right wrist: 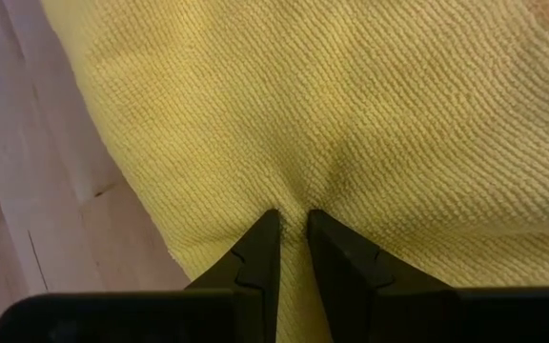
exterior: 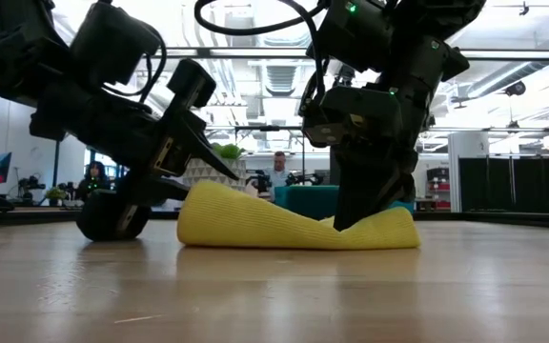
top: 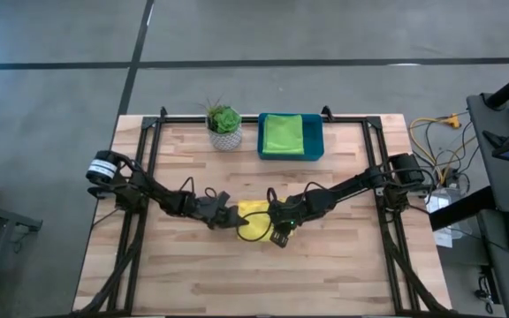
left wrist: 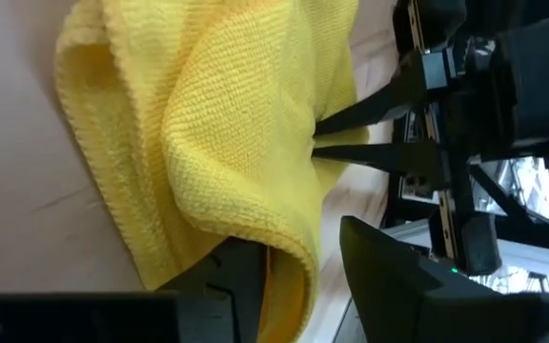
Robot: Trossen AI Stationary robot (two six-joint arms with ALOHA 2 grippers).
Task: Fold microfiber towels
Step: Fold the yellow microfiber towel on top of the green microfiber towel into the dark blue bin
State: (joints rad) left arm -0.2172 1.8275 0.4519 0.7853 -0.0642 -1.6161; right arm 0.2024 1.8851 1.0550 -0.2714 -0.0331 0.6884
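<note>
A yellow towel (top: 253,214), folded over on itself, lies at the middle of the table between my two grippers; it also shows in the low view (exterior: 284,224). My left gripper (top: 227,215) is at its left end, open, with cloth draped over one finger. My right gripper (top: 272,223) is at its right part, shut on the cloth. A light green towel (top: 283,132) lies folded in the teal-blue tray (top: 315,148) at the far edge. The blue and teal towels are out of view. My left gripper is open. The towel's left end (left wrist: 208,191) lies over one finger (left wrist: 241,272), which is under the cloth, while the other finger (left wrist: 398,267) stands outside it. The fingers come slanting down from the table's left, and that end is raised a little off the table (exterior: 203,195). My right gripper pinches a small pucker of the towel's upper surface (right wrist: 294,205) between its two fingertips, coming from above and pointing down. The cloth dents in around the fingers (exterior: 360,219). The towel rests on the table under the hold.
A small potted plant (top: 224,124) stands at the far edge, left of the tray. Bare wooden tabletop (top: 254,274) lies toward the near edge. The black frame rails (top: 140,203) run along both sides. People sit in the room behind (exterior: 276,171).
</note>
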